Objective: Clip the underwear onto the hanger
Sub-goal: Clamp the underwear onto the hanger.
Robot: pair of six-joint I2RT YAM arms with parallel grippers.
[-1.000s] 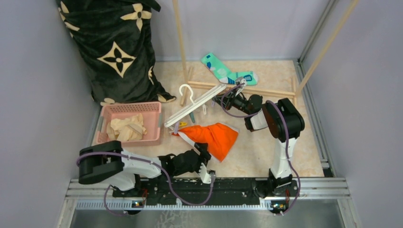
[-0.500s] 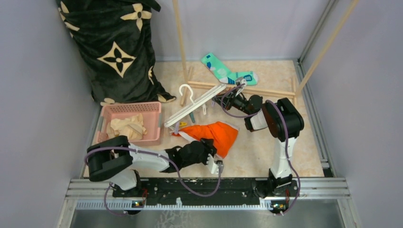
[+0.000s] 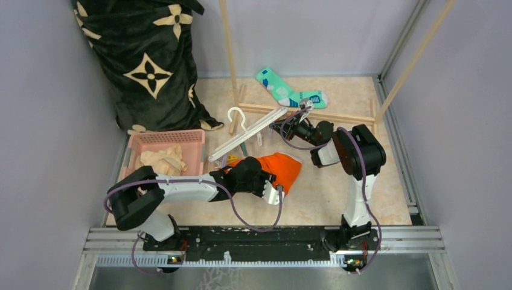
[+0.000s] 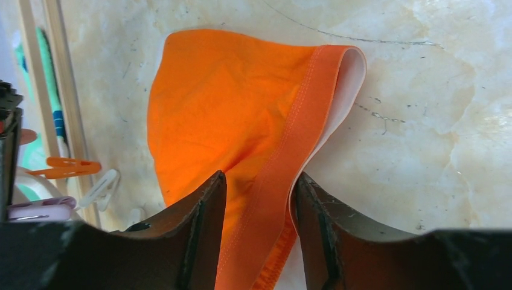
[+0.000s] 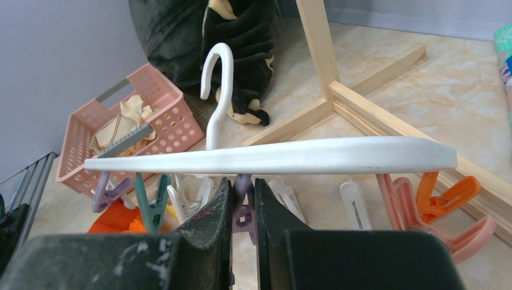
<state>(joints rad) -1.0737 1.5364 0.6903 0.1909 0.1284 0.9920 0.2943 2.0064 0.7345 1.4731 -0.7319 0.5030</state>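
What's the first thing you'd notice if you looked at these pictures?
The bright orange underwear in the middle of the pale stone-look table jumps out first, its folded edge between the left gripper's part-open fingers. Just behind it, the right gripper holds up the white plastic hanger by a purple clothespin. At the back left slumps a big black blanket with cream flowers.

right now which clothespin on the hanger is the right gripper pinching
The purple clothespin under the middle of the hanger, pinched in the right gripper; the other purple one at its end and the rest hang free.
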